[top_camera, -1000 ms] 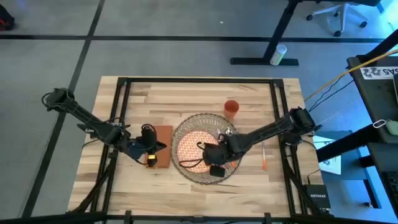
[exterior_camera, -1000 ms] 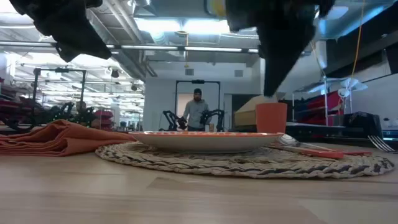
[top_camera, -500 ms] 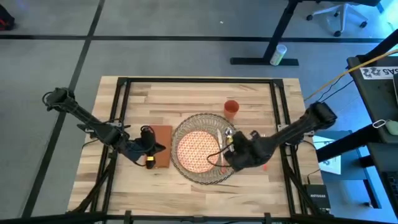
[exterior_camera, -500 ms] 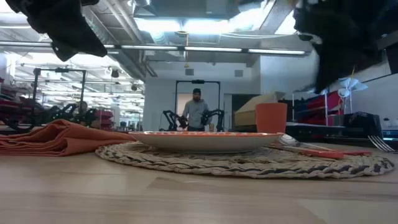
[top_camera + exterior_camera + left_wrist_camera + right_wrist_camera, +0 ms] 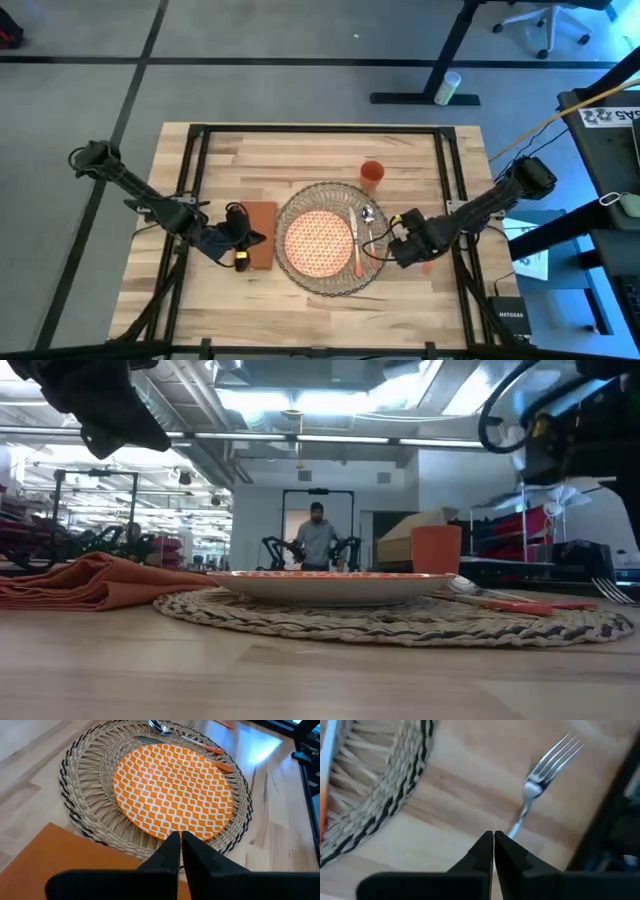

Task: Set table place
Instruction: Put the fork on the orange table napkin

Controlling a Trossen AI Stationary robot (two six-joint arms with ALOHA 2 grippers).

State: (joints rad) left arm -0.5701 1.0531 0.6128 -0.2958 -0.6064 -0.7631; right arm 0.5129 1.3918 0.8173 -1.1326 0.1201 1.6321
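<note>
While the left gripper (image 5: 243, 240) is held closed over the napkin (image 5: 262, 234) at the placemat's (image 5: 300, 205) nine o'clock, the right gripper (image 5: 402, 246) is stretched low, fingers closed, above the fork (image 5: 540, 782) at three o'clock on the table (image 5: 300, 150).

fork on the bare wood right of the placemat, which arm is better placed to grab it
Right. Its end effector is directly over the fork; the left end effector sits across the plate, above the napkin.
</note>
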